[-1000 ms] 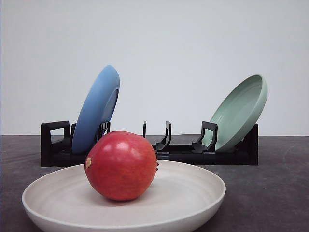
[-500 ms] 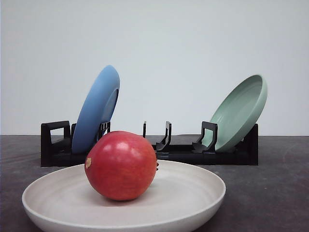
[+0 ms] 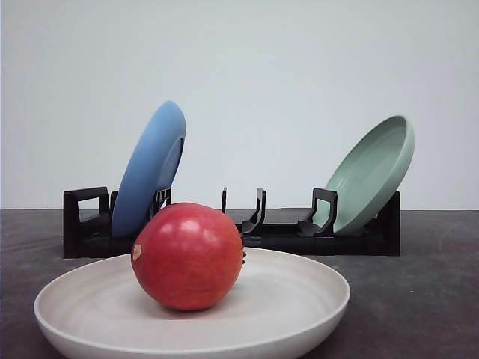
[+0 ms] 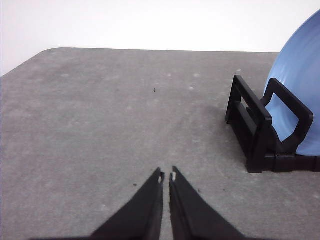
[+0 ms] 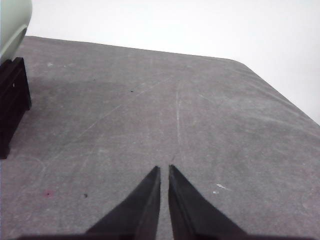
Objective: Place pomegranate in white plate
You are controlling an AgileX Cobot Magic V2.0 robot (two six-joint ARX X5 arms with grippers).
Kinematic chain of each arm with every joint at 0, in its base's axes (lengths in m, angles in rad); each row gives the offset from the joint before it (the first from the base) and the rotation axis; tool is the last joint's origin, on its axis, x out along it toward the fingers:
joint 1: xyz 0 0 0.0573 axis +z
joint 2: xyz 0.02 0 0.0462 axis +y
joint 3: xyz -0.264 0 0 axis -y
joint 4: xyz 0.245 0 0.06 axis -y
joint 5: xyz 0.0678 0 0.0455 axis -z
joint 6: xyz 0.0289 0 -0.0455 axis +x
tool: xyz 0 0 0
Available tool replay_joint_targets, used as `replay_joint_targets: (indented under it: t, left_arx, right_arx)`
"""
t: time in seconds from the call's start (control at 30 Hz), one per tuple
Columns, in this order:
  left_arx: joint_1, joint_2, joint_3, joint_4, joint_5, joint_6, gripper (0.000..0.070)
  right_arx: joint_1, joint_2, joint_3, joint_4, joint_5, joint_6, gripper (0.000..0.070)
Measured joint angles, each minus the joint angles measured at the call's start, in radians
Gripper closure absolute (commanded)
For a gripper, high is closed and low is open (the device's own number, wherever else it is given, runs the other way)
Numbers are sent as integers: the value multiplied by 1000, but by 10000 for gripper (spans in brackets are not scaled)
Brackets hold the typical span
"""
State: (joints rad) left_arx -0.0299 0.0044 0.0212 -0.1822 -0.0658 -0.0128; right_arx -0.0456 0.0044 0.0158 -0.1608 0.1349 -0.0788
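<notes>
Resting in my wide, shallow, matte off-white round plate [image 3: 284,314], the glossy red pomegranate [image 3: 188,256] sits left of the dish's middle in the front view, a small pale patch on its left flank. Behind it, on the dark grey tabletop [image 3: 434,284], a black plastic dish rack [image 3: 277,235] holds a blue plate [image 3: 150,168] leaning at its left end and a pale green plate [image 3: 372,173] tilted at its right end.

From my left wrist, my left fingers [image 4: 165,177] are pressed nearly together, clenched on nothing, hovering over bare grey tabletop; the rack's black end frame and the blue plate's edge stand off to one side, well apart from the tips.

From my right wrist, my right fingers [image 5: 164,169] are likewise drawn together and empty above scratched grey tabletop, with the rack's other end and a sliver of the green plate at the frame's edge.
</notes>
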Motion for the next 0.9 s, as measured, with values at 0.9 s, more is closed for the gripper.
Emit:
replay_joint_targets:
  t: [0.9]
  left_arx:
    - [0,0,0,0,0,0,700]
  right_arx:
    - [0,0,0,0,0,0,673]
